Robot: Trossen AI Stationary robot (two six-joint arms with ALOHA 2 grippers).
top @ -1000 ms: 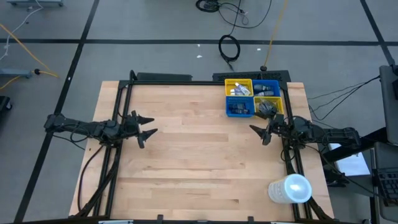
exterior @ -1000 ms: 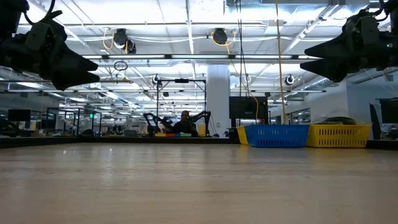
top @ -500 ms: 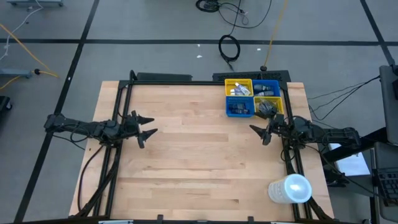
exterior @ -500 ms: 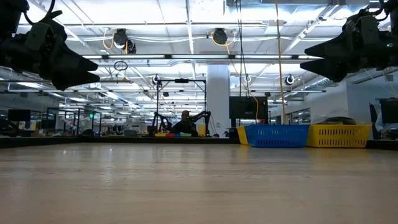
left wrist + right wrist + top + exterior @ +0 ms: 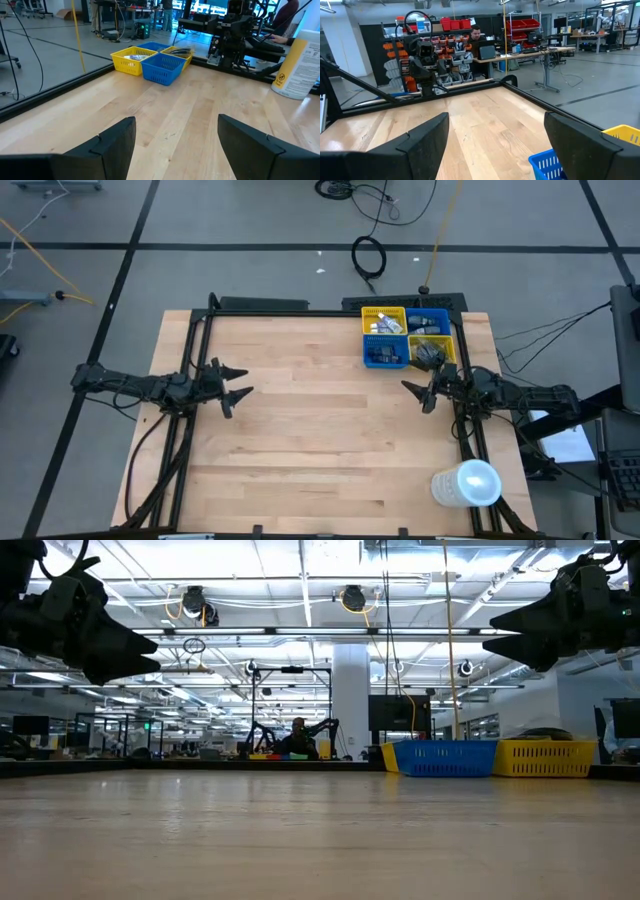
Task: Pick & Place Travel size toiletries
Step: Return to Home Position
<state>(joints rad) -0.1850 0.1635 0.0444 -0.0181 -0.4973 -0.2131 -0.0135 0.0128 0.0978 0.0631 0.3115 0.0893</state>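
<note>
The travel size toiletries [image 5: 383,326] lie inside the yellow and blue bins [image 5: 409,336] at the table's far right; white tubes fill the far yellow bin, dark bottles [image 5: 430,353] the near left one. In the left wrist view the bins [image 5: 150,61] show. My left gripper [image 5: 238,381] hovers open over the table's left side. My right gripper [image 5: 416,393] hovers open just near of the bins, pointing toward the table's left. Both hang above the table in the low view, left gripper [image 5: 140,643], right gripper [image 5: 495,642].
A big white cylinder [image 5: 466,484] stands at the near right corner, seen as a labelled bottle [image 5: 298,65] in the left wrist view. Bare wood [image 5: 320,430] spreads between the arms. A black frame [image 5: 260,306] edges the table. A person [image 5: 477,34] sits far beyond.
</note>
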